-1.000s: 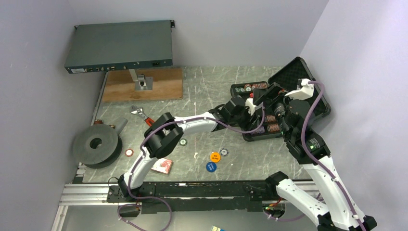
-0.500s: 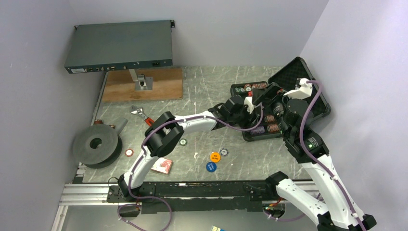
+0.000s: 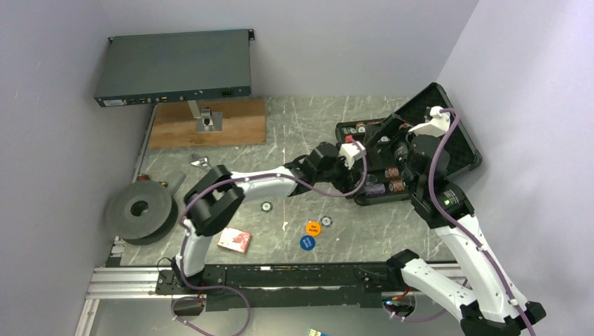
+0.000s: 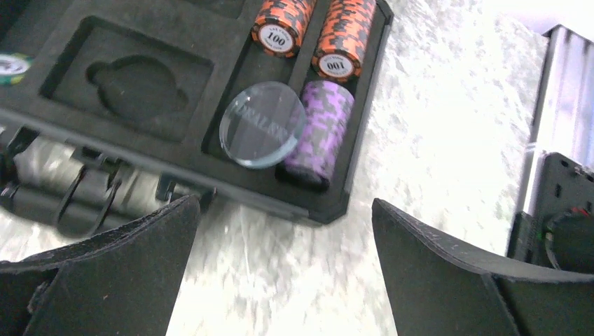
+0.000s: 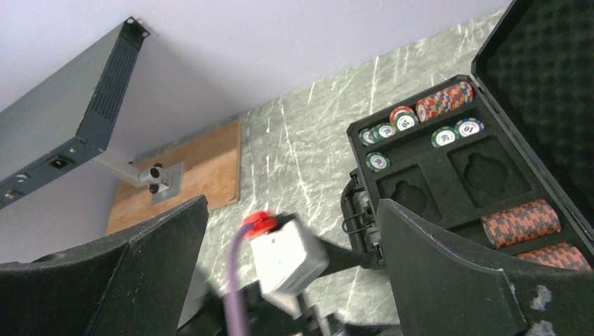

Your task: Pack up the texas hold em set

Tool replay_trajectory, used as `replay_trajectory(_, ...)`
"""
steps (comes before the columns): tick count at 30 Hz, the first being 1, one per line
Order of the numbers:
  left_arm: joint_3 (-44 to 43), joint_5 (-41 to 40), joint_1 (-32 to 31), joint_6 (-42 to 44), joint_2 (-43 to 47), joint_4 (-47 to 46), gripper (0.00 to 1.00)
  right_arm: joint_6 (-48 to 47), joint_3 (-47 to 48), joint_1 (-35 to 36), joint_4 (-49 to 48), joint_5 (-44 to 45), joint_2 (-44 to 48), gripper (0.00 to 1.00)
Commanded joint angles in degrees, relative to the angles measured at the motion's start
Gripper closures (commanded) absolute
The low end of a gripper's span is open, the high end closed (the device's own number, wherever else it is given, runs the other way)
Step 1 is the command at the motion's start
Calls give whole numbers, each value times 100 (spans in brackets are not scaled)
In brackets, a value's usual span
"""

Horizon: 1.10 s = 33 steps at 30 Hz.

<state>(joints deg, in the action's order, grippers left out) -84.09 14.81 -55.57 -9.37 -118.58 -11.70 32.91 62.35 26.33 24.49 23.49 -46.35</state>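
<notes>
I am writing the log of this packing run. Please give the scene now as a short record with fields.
case: black case, lid open
in case: clear dealer button leaning against purple chip stack, beside orange chip stacks
loose on table: orange disc, blue disc, red card deck, two small chips
left gripper: open, empty, over case edge
right gripper: open, empty

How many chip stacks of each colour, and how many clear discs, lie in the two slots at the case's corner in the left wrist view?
Orange-and-black chip stacks: 2
Purple-and-black chip stack: 1
Clear disc: 1
Total: 4
</notes>
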Motion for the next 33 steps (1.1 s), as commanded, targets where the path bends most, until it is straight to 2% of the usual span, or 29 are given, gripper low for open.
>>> replay_trajectory(1, 966, -253, 24, -106, 1354, -479, 1, -266, 504, 3, 88, 241, -400, 6)
replay_trajectory(4, 1783, -598, 29, -269, 2073, -251, 5, -402, 605, -25, 207, 294, -906, 8)
replay_trajectory(8, 2935, -1057, 28, -535, 3248, 325, 8, -570, 659, -330, 304, -299, -1920, 14)
replay_trajectory(13, 3769, -1786, 29, -875, 4735, 1542, 10, -756, 711, -669, 271, -853, -3069, 27)
replay_trajectory(21, 3931, -3018, 36, -1229, 6512, 3800, 12, -1344, 1149, -777, 386, -991, -4632, 29)
replay_trajectory(27, 3934, -3423, 37, -1428, 7638, 5176, 11, -1619, 1308, -778, 411, -1025, -5222, 29)
replay_trajectory(31, 4045, -3739, 30, -1659, 8263, 5724, 11, -1690, 1446, -787, 468, -968, -5610, 30)
replay_trajectory(33, 3970, -3618, 24, -1682, 8506, 5803, 11, -1706, 1518, -791, 471, -986, -5782, 33)
